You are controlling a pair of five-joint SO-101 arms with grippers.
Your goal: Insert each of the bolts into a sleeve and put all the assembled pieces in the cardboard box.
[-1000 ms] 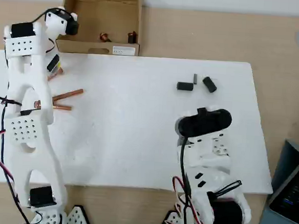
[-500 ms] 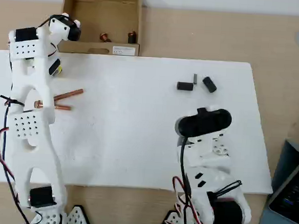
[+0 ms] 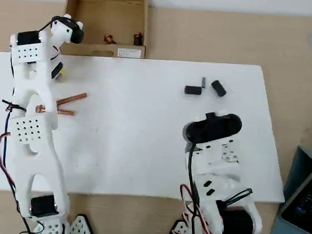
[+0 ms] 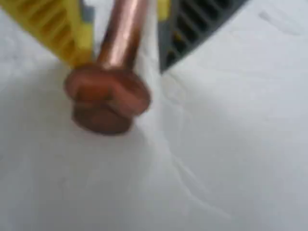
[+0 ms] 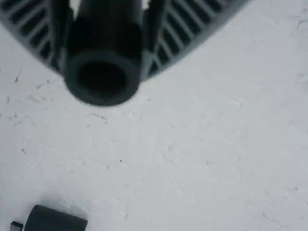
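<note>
Open mat (image 3: 134,126) between loose bolts (image 3: 71,99) and sleeves (image 3: 192,90).

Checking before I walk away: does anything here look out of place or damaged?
Nothing stands out. The left gripper holds a bolt, the right gripper a sleeve; spare bolts and sleeves lie on the white mat.

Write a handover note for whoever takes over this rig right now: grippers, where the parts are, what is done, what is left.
Left gripper: shut on a copper bolt.
Right gripper: shut on a black sleeve.
On the white mat: two loose bolts by the left arm, two loose sleeves ahead of the right arm.
Done: two pieces lie in the cardboard box.
Left: join the held pair, box it, then the rest.
</note>
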